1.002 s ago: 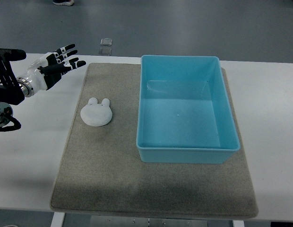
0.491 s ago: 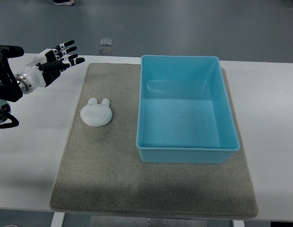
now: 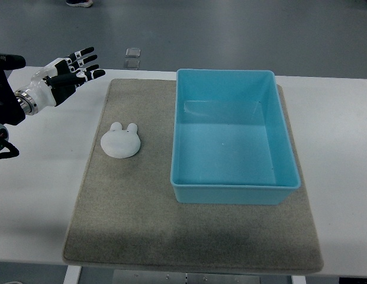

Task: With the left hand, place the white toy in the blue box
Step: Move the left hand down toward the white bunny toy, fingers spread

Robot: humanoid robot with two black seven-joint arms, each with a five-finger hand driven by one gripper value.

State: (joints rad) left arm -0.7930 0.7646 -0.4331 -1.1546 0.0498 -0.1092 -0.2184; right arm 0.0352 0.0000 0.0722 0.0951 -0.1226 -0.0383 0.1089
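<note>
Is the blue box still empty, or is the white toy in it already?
Empty. The blue box shows only its bare floor; the white toy lies outside it on the grey mat, to the box's left.

One white toy point(image 3: 120, 142) (rabbit-shaped) is counted, along with one blue box point(image 3: 234, 137). One grey mat point(image 3: 136, 219) is seen spread on the single white worktop point(image 3: 343, 148). One robot hand point(image 3: 64, 76) is in view, and two small clear objects are seen on the floor.
</note>
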